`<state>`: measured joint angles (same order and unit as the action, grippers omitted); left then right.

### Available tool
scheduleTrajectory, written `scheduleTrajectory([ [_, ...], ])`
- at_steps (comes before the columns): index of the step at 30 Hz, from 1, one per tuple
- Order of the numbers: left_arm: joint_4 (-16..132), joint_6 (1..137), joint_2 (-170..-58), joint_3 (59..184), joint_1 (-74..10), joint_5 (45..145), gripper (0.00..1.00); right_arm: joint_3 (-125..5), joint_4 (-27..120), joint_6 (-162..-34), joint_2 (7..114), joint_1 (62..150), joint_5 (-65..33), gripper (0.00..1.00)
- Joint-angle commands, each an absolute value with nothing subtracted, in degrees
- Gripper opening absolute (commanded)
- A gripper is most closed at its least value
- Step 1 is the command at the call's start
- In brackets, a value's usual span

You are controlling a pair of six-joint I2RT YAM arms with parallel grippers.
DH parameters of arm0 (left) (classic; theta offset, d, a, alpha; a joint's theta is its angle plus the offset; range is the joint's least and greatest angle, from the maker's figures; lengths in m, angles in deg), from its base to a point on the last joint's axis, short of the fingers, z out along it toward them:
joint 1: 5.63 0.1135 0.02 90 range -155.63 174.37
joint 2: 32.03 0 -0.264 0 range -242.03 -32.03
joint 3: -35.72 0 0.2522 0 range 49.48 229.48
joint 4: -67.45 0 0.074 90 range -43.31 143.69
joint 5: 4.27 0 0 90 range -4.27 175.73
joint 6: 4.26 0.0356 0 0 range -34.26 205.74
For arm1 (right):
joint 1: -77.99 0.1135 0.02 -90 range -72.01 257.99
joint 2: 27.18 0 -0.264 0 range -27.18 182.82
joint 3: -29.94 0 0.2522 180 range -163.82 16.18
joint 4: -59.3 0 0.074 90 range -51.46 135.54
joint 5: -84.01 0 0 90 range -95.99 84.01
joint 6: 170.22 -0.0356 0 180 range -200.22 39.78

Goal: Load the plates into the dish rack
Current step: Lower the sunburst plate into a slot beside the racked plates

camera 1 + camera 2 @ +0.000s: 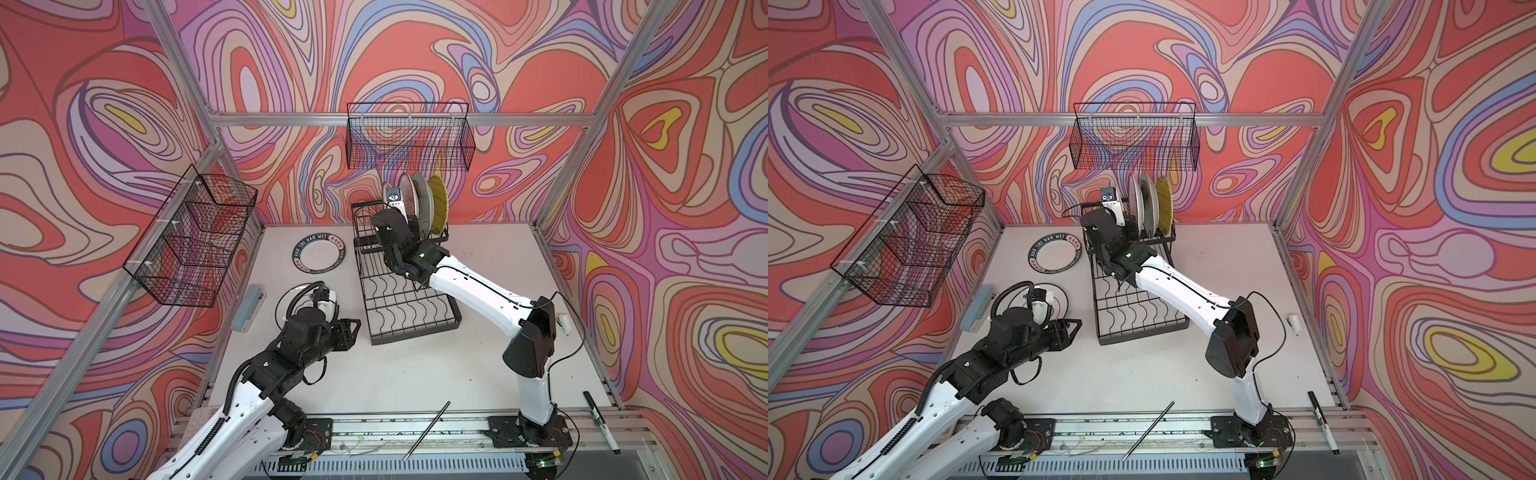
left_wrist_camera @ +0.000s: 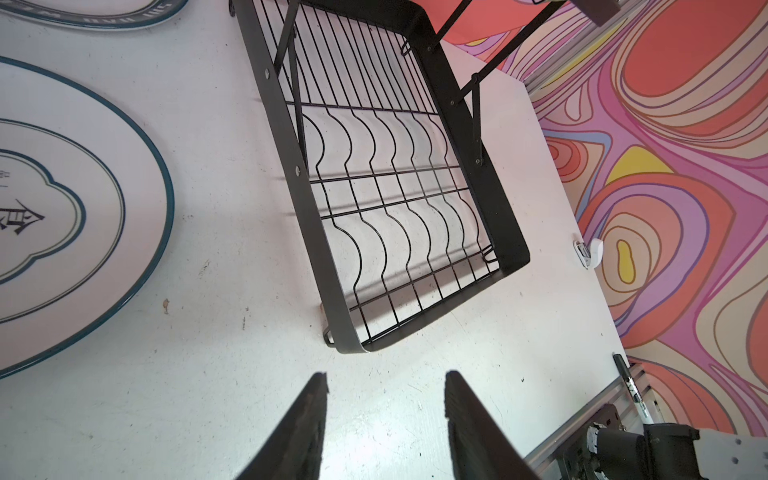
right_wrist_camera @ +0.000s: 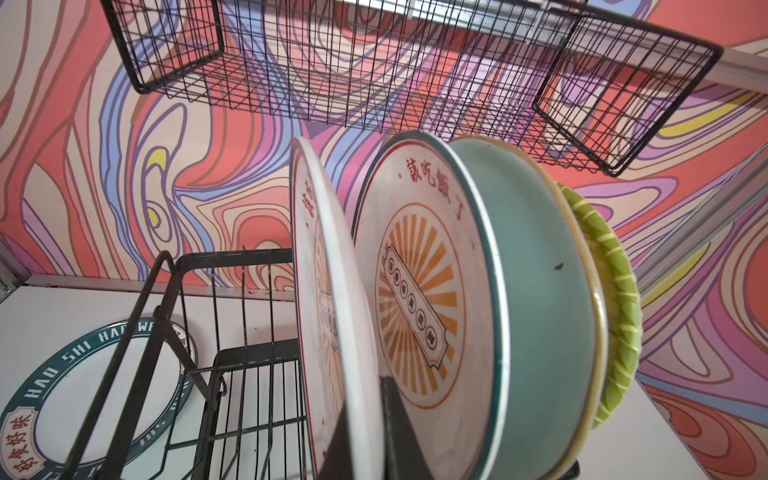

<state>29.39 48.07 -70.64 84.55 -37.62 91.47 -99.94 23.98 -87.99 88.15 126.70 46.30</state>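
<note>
Spotter: Rack status: the dish rack (image 2: 311, 216) sits mid-table with its raised tier at the far end. Four plates stand on edge up there: near sunburst plate (image 3: 324, 270), second sunburst plate (image 3: 419, 291), pale green plate (image 3: 540, 291), and yellow plate (image 3: 619, 299) outermost.

Scribe: And the right gripper (image 3: 370, 419)?

Spotter: It's up at that tier, jaws pinched tight on the lower rim of the near sunburst plate. The plate is upright, with a clear gap to its neighbour. Cannot tell whether its edge is down in a slot, because the fingers hide it.

Scribe: So the step in hand is seating number four. Left side?

Spotter: The left gripper (image 2: 386, 378) hangs over bare table (image 2: 208, 374) just in front of the rack's lower tray. Its jaws are about half apart with nothing between them. The dark-ringed plate (image 2: 62, 208) lies flat beside it. The white-lettered plate (image 1: 319, 255) lies flat further back, left of the rack.

Scribe: Next move, my guess: the right lets go and backs out along the plate's own plane. Going sideways risks tipping it into the second sunburst.

Spotter: Agreed. Then two remain, both glossy and flat with rims low to the surface. That looks an awkward pick, since a finger must get under a rim. Bare wires show on the tier's open side, so there appears to be room.
</note>
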Motion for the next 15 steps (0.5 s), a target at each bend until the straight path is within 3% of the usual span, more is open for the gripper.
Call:
scheduleTrajectory([
  [1,27.94,48.81,-70.04,86.25,-37.8,90.55,0.49,-102.95,23.8,-89.26,89.33,126.24,49.26,0.0],
  [15,27.5,49.4,-69.16,85.74,-37.8,90.5,0.49,-106.73,20.68,-91.92,92.91,125.65,50.69,0.0],
])
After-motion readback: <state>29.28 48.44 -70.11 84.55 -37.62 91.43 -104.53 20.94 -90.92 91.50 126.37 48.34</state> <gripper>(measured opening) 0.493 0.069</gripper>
